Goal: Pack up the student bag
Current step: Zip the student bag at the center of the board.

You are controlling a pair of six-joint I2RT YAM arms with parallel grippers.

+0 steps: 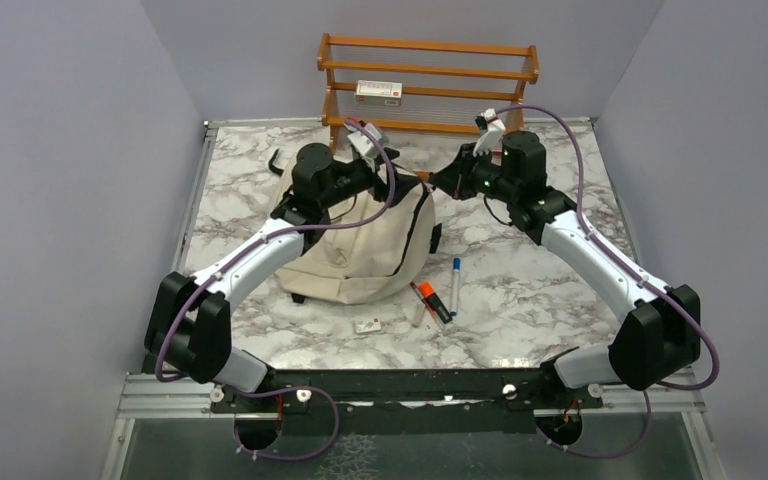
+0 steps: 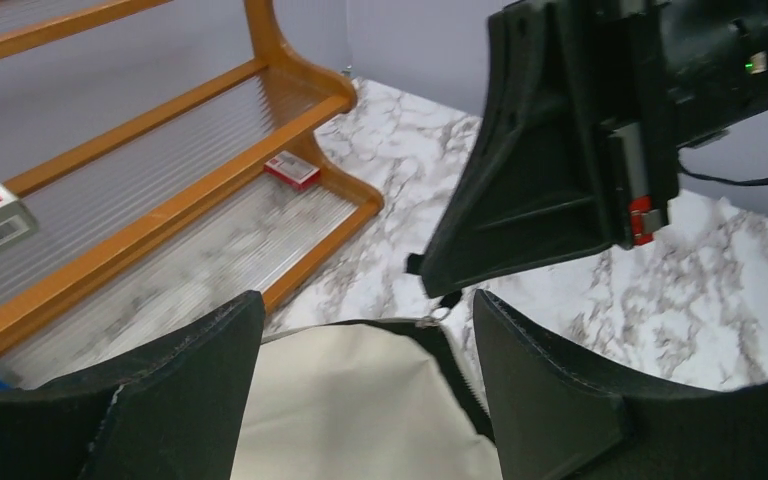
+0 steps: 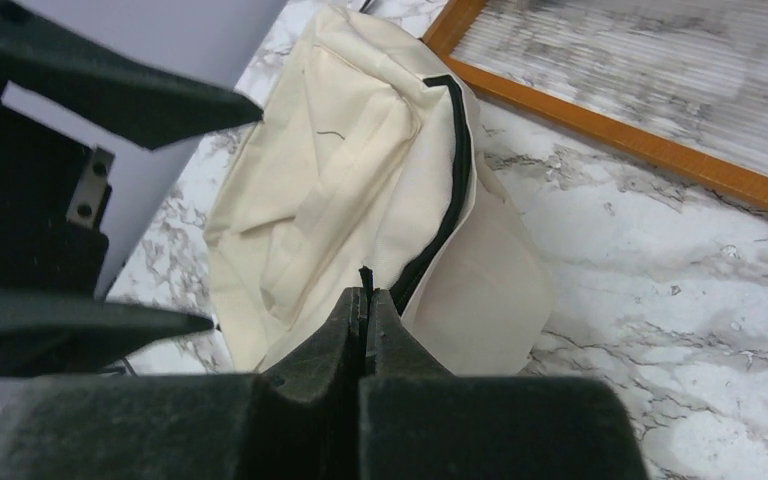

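The student bag [image 1: 360, 255], cream fabric with a black zipper, lies slumped in the middle of the marble table. It also shows in the left wrist view [image 2: 360, 400] and the right wrist view [image 3: 340, 180]. My left gripper [image 1: 400, 185] is open, its fingers [image 2: 200, 380] straddling the bag's top edge without gripping it. My right gripper [image 1: 440, 183] is shut on the black zipper pull [image 3: 365, 275] at the end of the zipper [image 3: 450, 180], right next to the left gripper. The bag's inside is hidden.
A wooden rack [image 1: 428, 85] stands at the back with a white box [image 1: 378, 92] on a shelf and a small red box [image 2: 292, 170] on its lowest shelf. A blue marker [image 1: 455, 285], an orange marker [image 1: 432, 300] and a small white eraser [image 1: 368, 326] lie in front of the bag.
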